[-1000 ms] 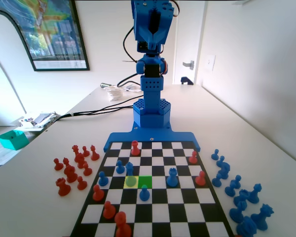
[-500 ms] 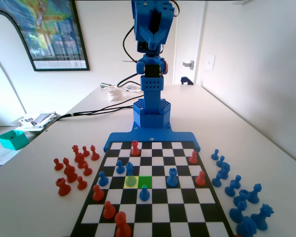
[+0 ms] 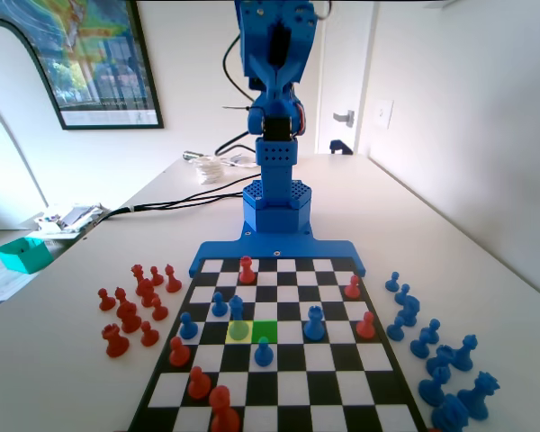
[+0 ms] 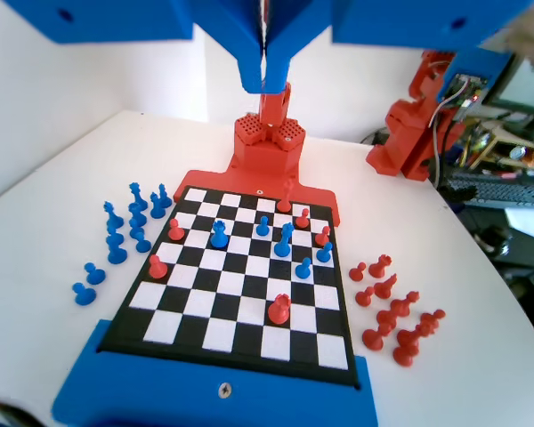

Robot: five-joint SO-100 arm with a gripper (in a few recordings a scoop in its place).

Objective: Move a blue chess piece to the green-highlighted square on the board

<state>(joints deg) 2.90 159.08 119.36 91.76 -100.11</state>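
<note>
high above the board (image 4: 240, 267), the gripper (image 4: 265, 53) is hanging with jaws pressed together (holding nothing). the blue chess piece (image 3: 238, 310) is standing on the yellow square, just left of the green-highlighted square (image 3: 265, 331) in the fixed view.

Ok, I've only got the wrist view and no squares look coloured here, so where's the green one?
Observer: In the fixed view the green-highlighted square is bare, near the middle of the board.
Operator: Which piece looks meant for it?
Observer: A yellow square touches its left side in that view, and a blue piece taller than a pawn stands on it.
Operator: Anything else close by?
Observer: A blue pawn stands on the square just in front of the green one, nearer that camera.
</note>
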